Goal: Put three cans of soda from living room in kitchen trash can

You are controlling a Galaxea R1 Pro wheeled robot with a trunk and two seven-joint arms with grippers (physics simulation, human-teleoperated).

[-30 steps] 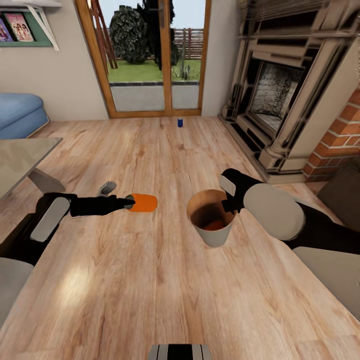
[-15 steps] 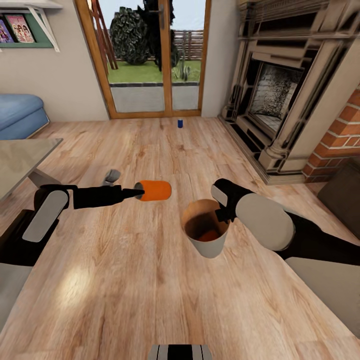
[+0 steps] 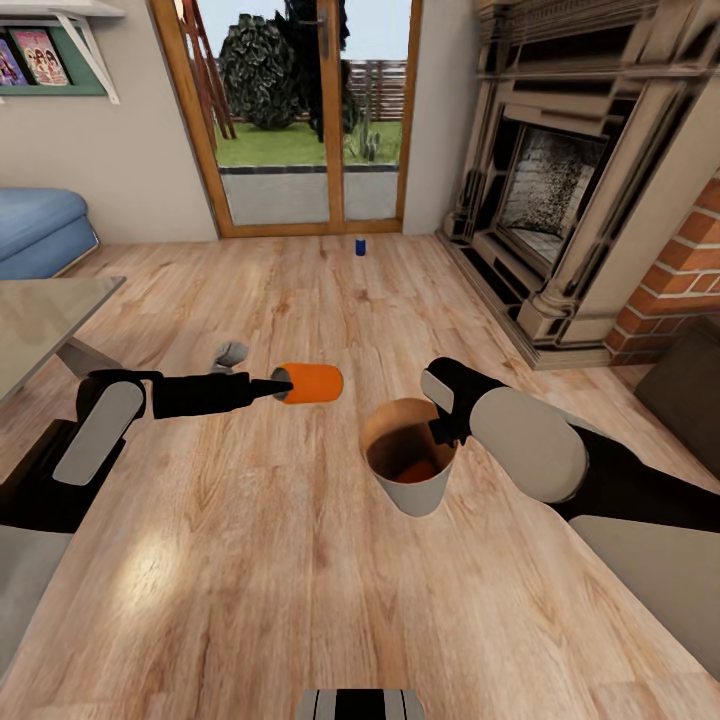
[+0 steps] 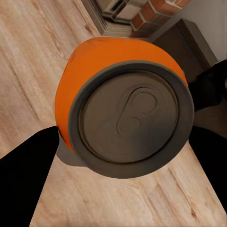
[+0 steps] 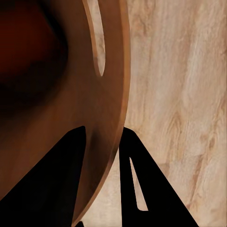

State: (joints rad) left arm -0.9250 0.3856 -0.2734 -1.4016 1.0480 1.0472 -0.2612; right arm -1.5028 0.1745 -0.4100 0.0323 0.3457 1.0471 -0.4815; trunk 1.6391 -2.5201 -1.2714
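Since the previous half second little has moved: the orange can (image 3: pixel 310 383) held by the left gripper (image 3: pixel 280 386) has stayed above the wood floor (image 3: pixel 300 580), just left of the bin (image 3: pixel 410 468), whereas a second ago it was carried lower and farther left. The can is held horizontally, its grey end (image 4: pixel 132 123) being seen head-on in the left wrist view between the two dark fingers (image 4: pixel 26 182), which are closed on it. The bin is gripped at its rim by the right gripper (image 3: pixel 437 432); in the right wrist view the brown wall (image 5: pixel 106 109) is seen clamped between the fingers (image 5: pixel 139 189). An orange can (image 3: pixel 418 471) lies inside the bin. The dark blue can (image 3: pixel 360 246) stands upright near the glass door (image 3: pixel 300 110), well apart. A fireplace (image 3: pixel 560 190) is seen at the right.
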